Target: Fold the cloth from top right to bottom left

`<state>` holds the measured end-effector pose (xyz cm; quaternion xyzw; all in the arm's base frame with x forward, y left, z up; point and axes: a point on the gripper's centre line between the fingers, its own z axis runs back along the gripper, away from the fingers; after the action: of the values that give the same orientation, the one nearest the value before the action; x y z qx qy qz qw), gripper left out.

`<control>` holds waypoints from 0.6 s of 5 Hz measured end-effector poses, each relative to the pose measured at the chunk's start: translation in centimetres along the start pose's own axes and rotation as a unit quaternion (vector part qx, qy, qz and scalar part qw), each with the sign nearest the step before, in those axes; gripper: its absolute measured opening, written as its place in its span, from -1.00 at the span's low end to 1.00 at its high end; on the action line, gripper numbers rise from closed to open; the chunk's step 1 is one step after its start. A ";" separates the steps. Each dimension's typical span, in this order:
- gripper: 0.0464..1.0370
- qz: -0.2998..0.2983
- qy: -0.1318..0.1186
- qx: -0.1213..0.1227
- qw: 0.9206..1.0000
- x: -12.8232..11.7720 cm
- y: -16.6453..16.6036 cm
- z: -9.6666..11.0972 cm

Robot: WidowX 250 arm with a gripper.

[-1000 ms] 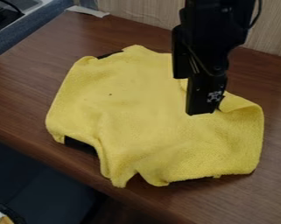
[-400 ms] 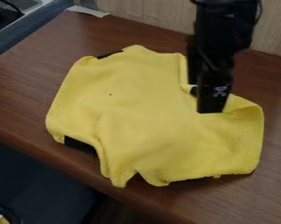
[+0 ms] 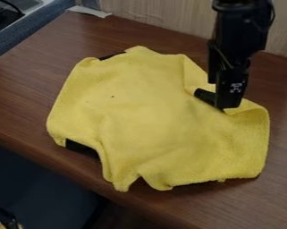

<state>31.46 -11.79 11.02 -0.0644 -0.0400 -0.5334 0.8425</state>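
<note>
Yellow cloth (image 3: 145,112) lies rumpled on the brown wood-grain table (image 3: 26,80), covering much of the middle of the view. Top right side bends inward along a slanting fold; a raised lip curls at the far right, beside the gripper. Lower edge wavy, with 1 deep notch between 2 rounded lobes. Soft creases run down toward that notch. 1 small dark speck on the upper left part of the cloth.

Black material peeks out at the cloth's edges: a sliver at the upper left, a broader patch (image 3: 81,148) at the lower left, a thin line along the bottom right. Also 1 short dark strip (image 3: 205,96) in the fold, right by the gripper; cannot tell what it is.

Gripper (image 3: 228,102) hangs down at the folded top right side, its tip at the cloth. Cannot tell whether it is spread, closed or pinching cloth. Pale marking low on its side. Black arm (image 3: 244,27) comes in from the top edge, right of centre.

Farther out: wood-grain panel (image 3: 157,18) behind the table, pale strip (image 3: 89,11) at the table's back left corner, blue-grey ledge (image 3: 20,38) at upper left.
</note>
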 end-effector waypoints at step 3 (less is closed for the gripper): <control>0.27 -0.033 0.014 -0.016 0.999 0.7 1.8 -2.9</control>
<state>33.40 -12.13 8.17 -0.0692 -0.0216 -0.5620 0.8239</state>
